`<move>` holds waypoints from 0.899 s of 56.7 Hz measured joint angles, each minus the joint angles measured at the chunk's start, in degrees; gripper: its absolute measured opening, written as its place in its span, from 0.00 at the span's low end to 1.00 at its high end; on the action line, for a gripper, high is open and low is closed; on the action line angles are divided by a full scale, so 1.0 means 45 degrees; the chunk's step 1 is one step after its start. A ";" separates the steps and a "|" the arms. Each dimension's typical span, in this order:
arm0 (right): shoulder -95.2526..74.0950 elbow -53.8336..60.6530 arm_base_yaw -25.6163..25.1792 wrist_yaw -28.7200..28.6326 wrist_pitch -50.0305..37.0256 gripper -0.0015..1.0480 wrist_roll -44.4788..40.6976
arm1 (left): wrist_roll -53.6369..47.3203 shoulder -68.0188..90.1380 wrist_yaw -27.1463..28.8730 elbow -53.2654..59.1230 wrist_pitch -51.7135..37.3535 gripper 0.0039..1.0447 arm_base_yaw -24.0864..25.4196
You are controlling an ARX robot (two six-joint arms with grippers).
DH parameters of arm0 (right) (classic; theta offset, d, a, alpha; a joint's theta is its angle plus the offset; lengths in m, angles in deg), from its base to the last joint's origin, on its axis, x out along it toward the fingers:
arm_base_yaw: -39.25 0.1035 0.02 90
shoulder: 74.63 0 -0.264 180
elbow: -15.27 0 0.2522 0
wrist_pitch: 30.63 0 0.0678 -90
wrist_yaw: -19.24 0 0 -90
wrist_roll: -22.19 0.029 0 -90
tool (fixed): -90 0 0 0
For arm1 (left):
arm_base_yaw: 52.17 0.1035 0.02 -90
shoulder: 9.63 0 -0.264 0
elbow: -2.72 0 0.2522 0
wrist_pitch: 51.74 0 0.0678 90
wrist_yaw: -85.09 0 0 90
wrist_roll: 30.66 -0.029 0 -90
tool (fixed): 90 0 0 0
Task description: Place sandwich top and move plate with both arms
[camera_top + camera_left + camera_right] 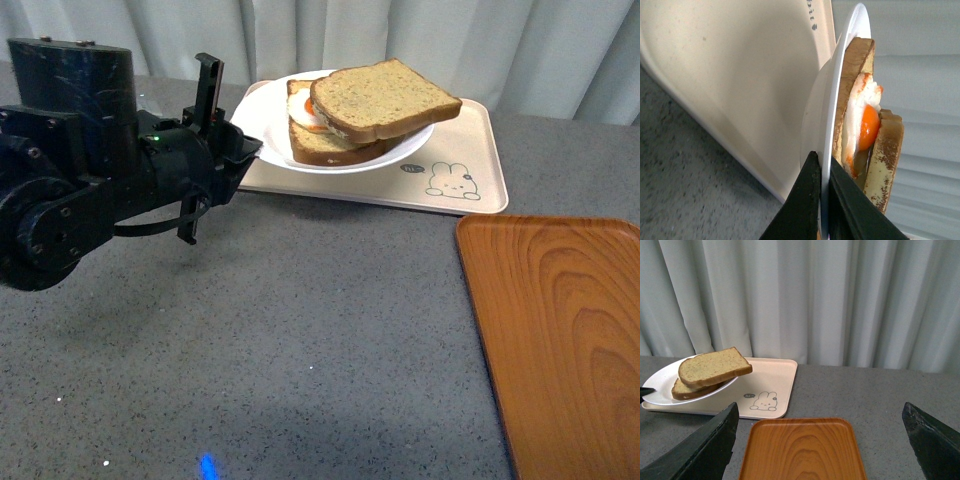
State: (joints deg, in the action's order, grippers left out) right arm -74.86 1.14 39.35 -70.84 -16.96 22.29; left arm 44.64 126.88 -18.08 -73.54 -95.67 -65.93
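The white plate (262, 118) sits tilted over the beige rabbit tray (455, 175), its near-left rim raised. On it lies a thick slice with a fried egg (867, 122), and the sandwich top (385, 97) rests across that, slightly askew. My left gripper (248, 150) is shut on the plate's left rim; the left wrist view shows the thin white plate edge (832, 100) pinched between both black fingers (805, 200). My right gripper (822, 440) is open and hangs above the orange tray, far from the plate (660, 382) and the sandwich top (712, 367).
An orange wood-grain tray (560, 330) lies at the front right, also below the right gripper as the orange tray (802, 450). Grey speckled tabletop (320, 350) spreads between both trays. Pale curtains (815, 295) hang behind the table.
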 joint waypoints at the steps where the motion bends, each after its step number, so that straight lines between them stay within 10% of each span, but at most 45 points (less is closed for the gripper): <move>1: 0.0000 0.0000 0.0000 -0.0005 0.0000 0.91 0.0000 | 0.0019 0.0136 0.0083 -0.0243 0.0141 0.04 -0.0019; 37: 0.0000 0.0000 0.0000 0.0000 0.0000 0.91 0.0000 | -0.0151 0.1821 0.1151 -0.3225 0.2812 0.04 -0.0539; 51: 0.0000 0.0000 0.0000 0.0000 0.0000 0.91 0.0000 | -0.0151 0.1219 0.1132 -0.1948 0.2273 0.41 -0.0520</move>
State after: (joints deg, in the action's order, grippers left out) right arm -74.86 1.14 39.35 -70.84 -16.96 22.29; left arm 43.97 132.36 -12.98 -82.30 -85.44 -68.27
